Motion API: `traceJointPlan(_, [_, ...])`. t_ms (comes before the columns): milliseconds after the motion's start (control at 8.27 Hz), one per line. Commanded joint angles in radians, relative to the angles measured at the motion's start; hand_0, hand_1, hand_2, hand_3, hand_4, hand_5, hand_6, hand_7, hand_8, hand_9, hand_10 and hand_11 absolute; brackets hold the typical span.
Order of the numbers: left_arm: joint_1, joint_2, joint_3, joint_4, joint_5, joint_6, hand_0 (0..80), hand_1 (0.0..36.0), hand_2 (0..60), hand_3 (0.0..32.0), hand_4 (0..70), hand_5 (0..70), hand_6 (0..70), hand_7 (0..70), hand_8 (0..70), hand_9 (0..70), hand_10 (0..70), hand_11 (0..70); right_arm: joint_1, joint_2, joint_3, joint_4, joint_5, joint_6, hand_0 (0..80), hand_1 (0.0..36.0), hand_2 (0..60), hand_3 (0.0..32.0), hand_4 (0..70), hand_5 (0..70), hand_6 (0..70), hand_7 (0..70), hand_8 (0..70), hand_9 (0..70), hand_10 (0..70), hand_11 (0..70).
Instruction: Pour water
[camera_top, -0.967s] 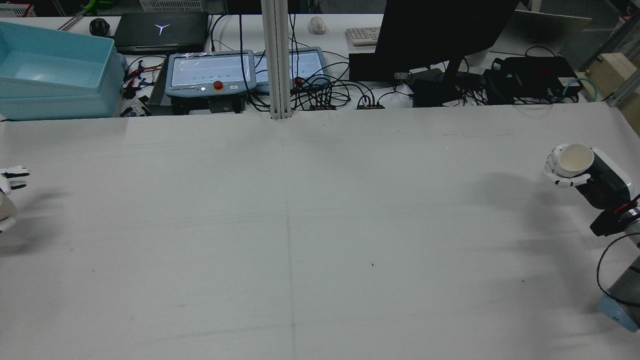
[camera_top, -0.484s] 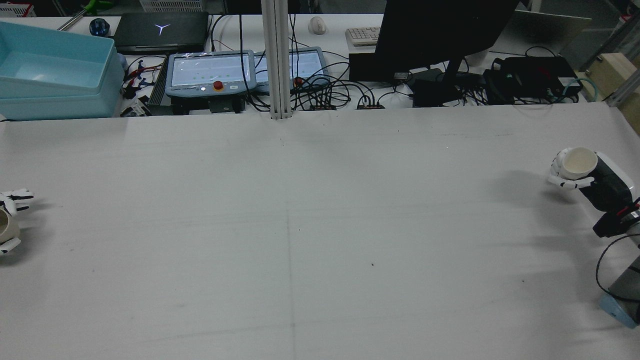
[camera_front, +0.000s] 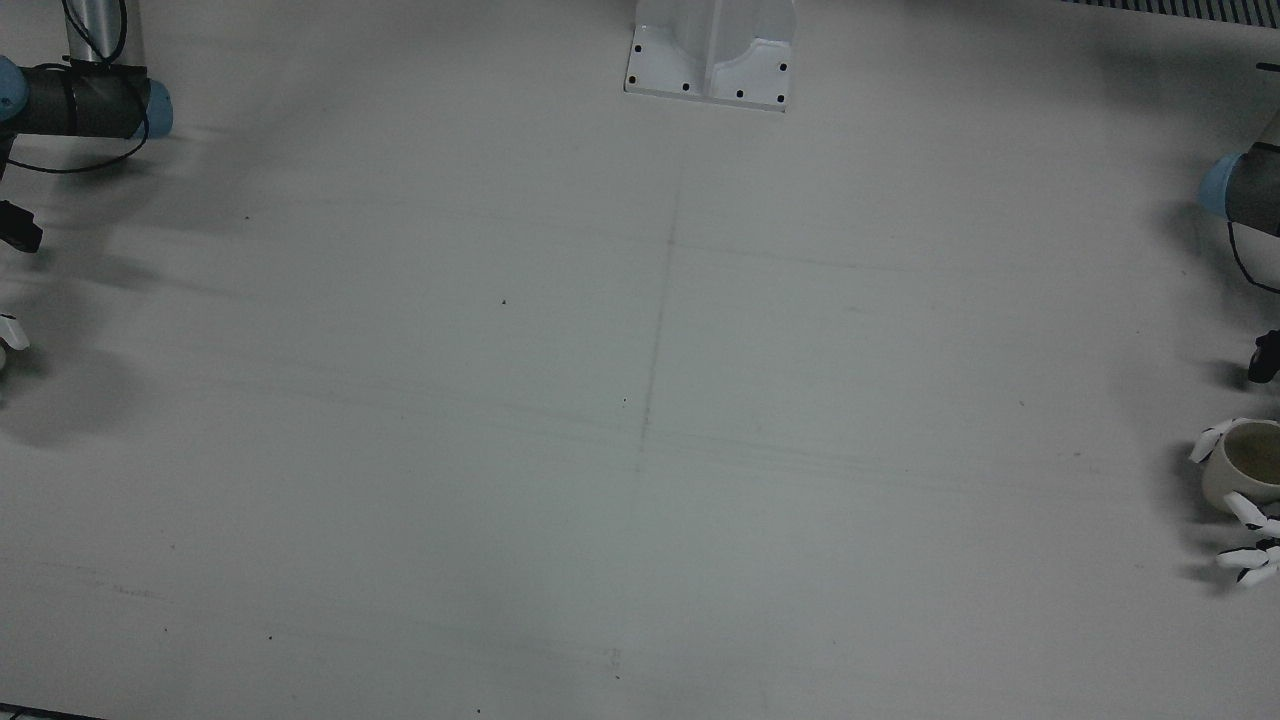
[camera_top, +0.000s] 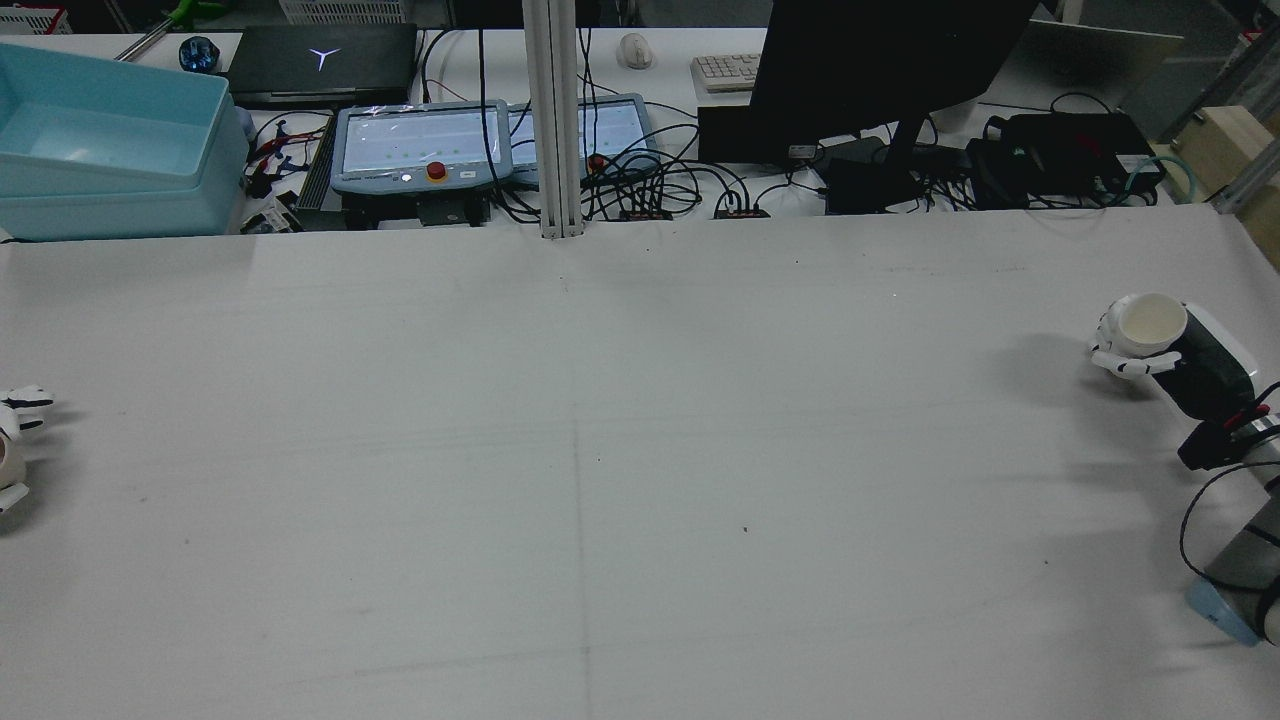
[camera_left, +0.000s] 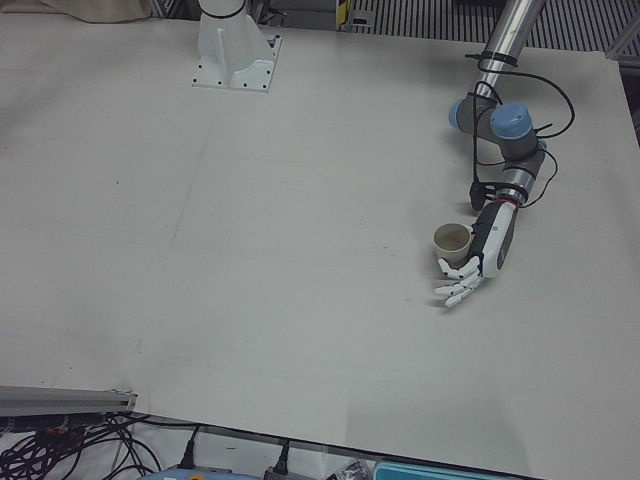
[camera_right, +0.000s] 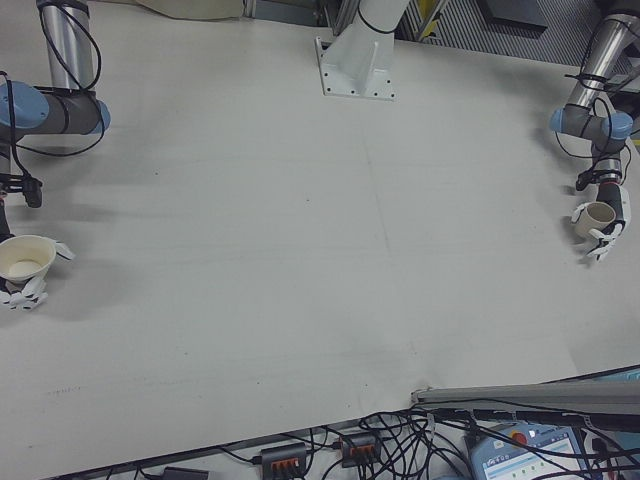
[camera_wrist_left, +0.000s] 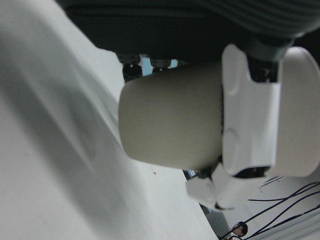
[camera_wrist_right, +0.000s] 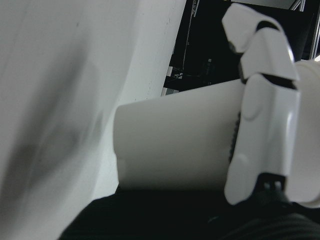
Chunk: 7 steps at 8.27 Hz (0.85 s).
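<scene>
At the right edge of the rear view my right hand (camera_top: 1128, 352) is shut on a white cup (camera_top: 1152, 323), upright and mouth up. The same cup (camera_right: 24, 259) shows at the left edge of the right-front view, and up close as the white cup (camera_wrist_right: 175, 145) under my fingers (camera_wrist_right: 265, 140). My left hand (camera_left: 472, 272) is at the opposite table edge with a beige cup (camera_left: 452, 240) between thumb and fingers. Its other fingers are spread. The beige cup (camera_front: 1252, 458) stands upright, close to the table. It also fills the left hand view, the beige cup (camera_wrist_left: 172, 120).
The white table (camera_top: 640, 450) lies between the hands. A white post base (camera_front: 710, 60) is bolted at the robot's side. Beyond the far edge lie teach pendants (camera_top: 420, 150), a blue bin (camera_top: 110, 150), a monitor (camera_top: 880, 70) and cables.
My left hand with the beige cup has moved down the rear view. My right hand with the white cup has sunk a little towards the table.
</scene>
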Motion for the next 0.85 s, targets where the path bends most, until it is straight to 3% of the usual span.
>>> traceJointPlan(0, [0.004, 0.004, 0.002, 0.009, -0.004, 0.027, 64.1, 11.4, 0.0, 0.0, 67.1, 70.0, 18.7, 24.7, 13.7, 12.4, 12.7, 19.3, -0.006, -0.005, -0.004, 0.017, -0.003, 0.0, 59.9, 6.3, 0.0, 0.0, 70.0, 54.8, 35.5, 35.3, 32.4, 30.1, 18.2, 26.0])
traceJointPlan(242, [0.005, 0.006, 0.001, 0.012, -0.004, 0.027, 61.0, 4.9, 0.0, 0.0, 51.3, 51.8, 17.5, 24.8, 13.9, 11.3, 10.0, 15.1, -0.014, -0.007, -0.004, 0.018, -0.003, 0.007, 56.3, 1.4, 0.0, 0.0, 66.0, 38.9, 18.1, 20.2, 21.1, 16.9, 8.8, 12.6])
traceJointPlan(363, [0.005, 0.004, -0.001, 0.021, -0.004, 0.029, 59.9, 3.4, 0.0, 0.0, 43.6, 48.1, 16.5, 23.8, 13.6, 10.8, 8.9, 13.6, 0.001, -0.007, -0.001, 0.018, -0.004, 0.012, 55.5, 1.1, 0.0, 0.0, 48.1, 36.3, 14.3, 15.7, 19.3, 15.0, 7.4, 10.8])
traceJointPlan(484, [0.005, 0.004, -0.001, 0.021, -0.004, 0.036, 59.5, 3.2, 0.0, 0.0, 35.4, 46.1, 15.1, 22.0, 12.9, 10.0, 7.9, 12.3, 0.006, -0.008, 0.007, 0.018, -0.006, 0.014, 54.7, 1.0, 0.0, 0.0, 38.7, 35.7, 12.8, 14.2, 18.6, 14.5, 7.0, 10.3])
traceJointPlan(605, [0.004, 0.004, -0.001, 0.021, -0.004, 0.036, 59.3, 3.1, 0.0, 1.0, 23.1, 44.0, 13.0, 19.5, 12.1, 8.7, 6.5, 10.5, 0.006, -0.008, 0.008, 0.018, -0.007, 0.015, 54.3, 1.1, 0.0, 0.0, 34.9, 36.0, 12.2, 13.7, 18.0, 14.5, 6.8, 10.2])
traceJointPlan(726, [0.004, 0.004, -0.002, 0.017, -0.004, 0.035, 59.2, 2.9, 0.0, 4.4, 17.5, 42.7, 11.4, 17.9, 11.4, 7.8, 6.0, 9.9, 0.006, -0.008, 0.011, 0.027, -0.01, 0.018, 54.3, 1.1, 0.0, 0.0, 31.5, 35.6, 11.6, 12.9, 17.7, 14.0, 6.4, 9.7])
